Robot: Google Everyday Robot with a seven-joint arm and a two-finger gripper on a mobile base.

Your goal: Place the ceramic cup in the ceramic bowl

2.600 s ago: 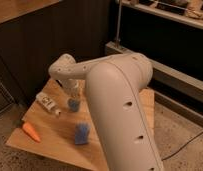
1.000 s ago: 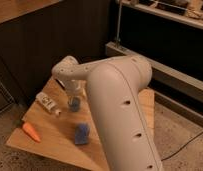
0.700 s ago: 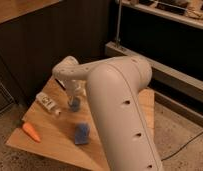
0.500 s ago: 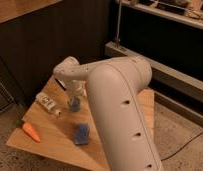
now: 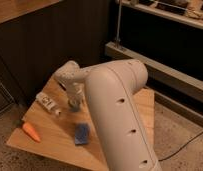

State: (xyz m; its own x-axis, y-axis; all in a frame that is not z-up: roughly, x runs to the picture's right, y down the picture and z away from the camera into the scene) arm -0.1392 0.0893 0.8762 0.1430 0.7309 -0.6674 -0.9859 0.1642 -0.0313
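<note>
A light wooden table (image 5: 52, 142) stands on a speckled floor (image 5: 181, 127). On it lie an orange carrot (image 5: 31, 131) near the left corner, a flat blue sponge (image 5: 82, 133) toward the front, and a pale bottle-like item (image 5: 47, 103) at the back left. The gripper (image 5: 73, 100) hangs low over the middle, right at the bluish ceramic cup (image 5: 74, 106).

The arm (image 5: 120, 115) fills the foreground. Its thick white link runs from the 5 o'clock corner of the view up toward the middle. A slimmer section extends from there toward 10 o'clock and ends in a rounded wrist joint (image 5: 69, 75). The last section hangs straight down from that joint. The gripper (image 5: 74, 103) points downward, at about 8 o'clock from the view's centre.
</note>
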